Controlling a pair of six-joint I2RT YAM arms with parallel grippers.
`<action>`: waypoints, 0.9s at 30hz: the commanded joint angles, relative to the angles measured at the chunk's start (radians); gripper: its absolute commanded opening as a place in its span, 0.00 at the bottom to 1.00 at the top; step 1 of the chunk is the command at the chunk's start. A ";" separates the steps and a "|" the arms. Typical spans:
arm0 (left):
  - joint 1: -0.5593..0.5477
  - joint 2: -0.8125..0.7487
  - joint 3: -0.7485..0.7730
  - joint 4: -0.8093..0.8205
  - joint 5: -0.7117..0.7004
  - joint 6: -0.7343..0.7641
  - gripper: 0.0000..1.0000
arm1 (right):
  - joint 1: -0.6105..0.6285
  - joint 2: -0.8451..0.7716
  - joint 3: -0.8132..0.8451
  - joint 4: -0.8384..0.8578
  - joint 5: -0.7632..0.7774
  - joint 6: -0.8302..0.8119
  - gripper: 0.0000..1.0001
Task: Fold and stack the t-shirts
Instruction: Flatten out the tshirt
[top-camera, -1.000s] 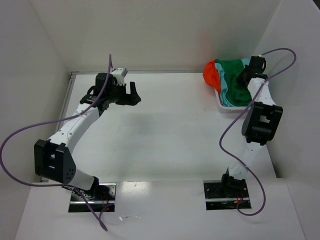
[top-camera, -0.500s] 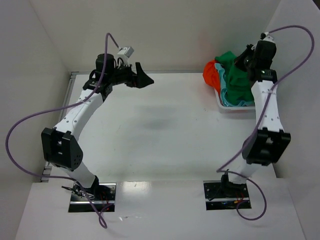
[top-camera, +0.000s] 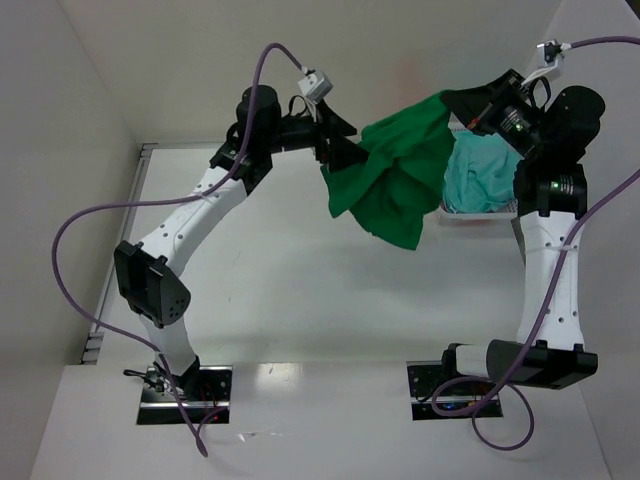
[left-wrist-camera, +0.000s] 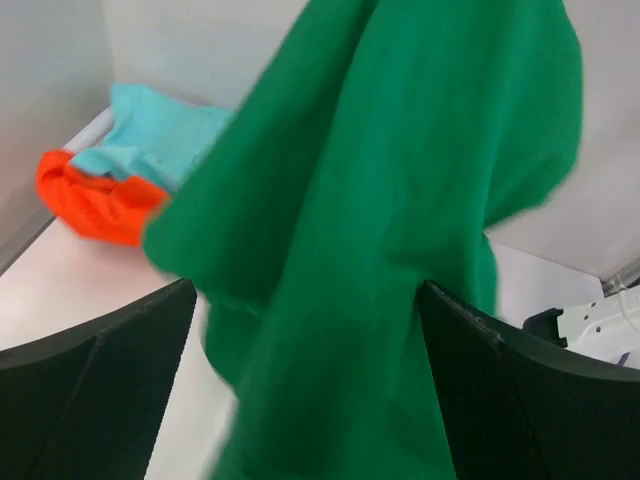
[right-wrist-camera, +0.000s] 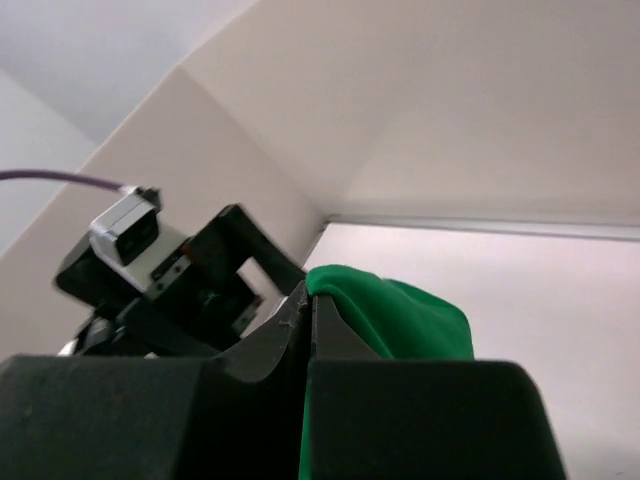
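The dark green t-shirt (top-camera: 395, 180) hangs above the far right of the table (top-camera: 300, 290), pinched in the clenched right gripper (top-camera: 478, 108), clear of the basket (top-camera: 470, 212) holding the teal t-shirt (top-camera: 482, 178); this looks like the pick-out step. The left gripper (top-camera: 348, 152), spread wide at the cloth, likely must close on a free edge next. White walls enclose the smooth white tabletop.

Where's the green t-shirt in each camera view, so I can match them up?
Top external: the green t-shirt hangs in the air, upper middle.
Left wrist: it fills the centre and right, close to the lens.
Right wrist: a small green bulge at lower centre.
Shared landmark: the left hand, just left of the shirt from above, framing the bottom in its own view, black at left in the right wrist view.
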 joint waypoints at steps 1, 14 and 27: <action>-0.019 0.064 0.032 0.129 0.070 0.057 1.00 | 0.014 -0.043 -0.032 0.096 -0.135 0.088 0.00; -0.147 -0.010 -0.147 0.239 -0.032 0.122 0.00 | 0.025 -0.111 -0.176 0.078 -0.126 0.062 0.00; -0.127 -0.218 -0.022 -0.150 -0.751 0.221 0.00 | 0.025 -0.040 -0.206 -0.045 0.091 -0.145 0.05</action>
